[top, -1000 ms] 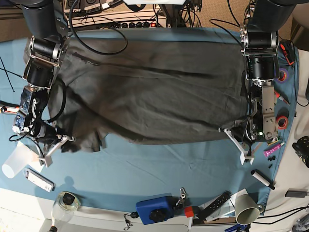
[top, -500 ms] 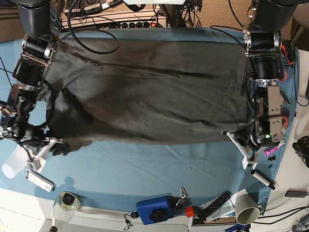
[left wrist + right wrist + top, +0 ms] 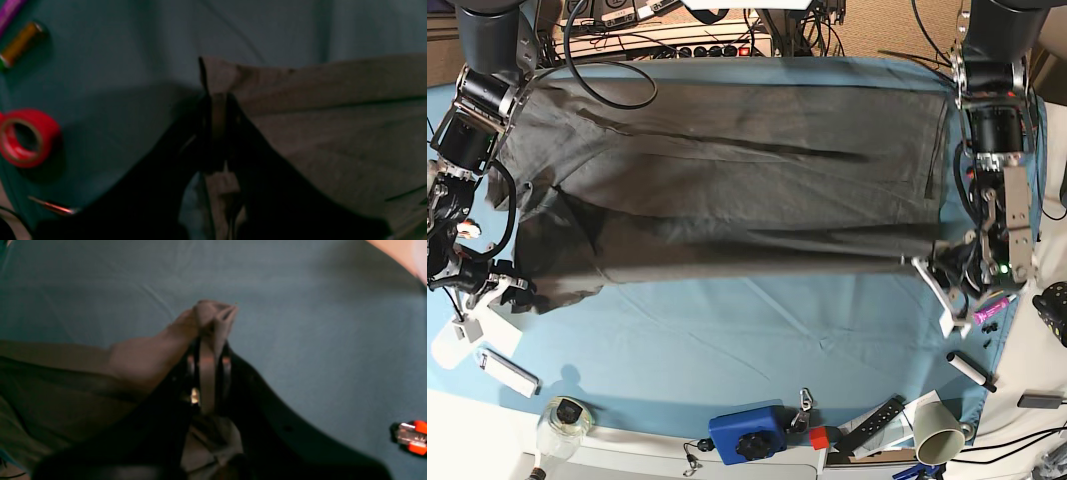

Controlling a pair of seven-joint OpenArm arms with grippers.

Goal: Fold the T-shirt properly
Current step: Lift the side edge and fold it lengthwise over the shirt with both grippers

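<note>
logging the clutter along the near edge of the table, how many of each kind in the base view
translucent white plastic cup: 1
rolled white paper cone: 1
blue plastic box with black knob: 1
round clear glass jar: 1
black-capped white markers: 2
total: 6

Black cabled arms, white-fingered tools

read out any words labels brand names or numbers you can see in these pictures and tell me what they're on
None can be read.
T-shirt: no print or label visible.
Blue box: no legible marking.
Red tape roll: blank.
White stick: too small to read.
</note>
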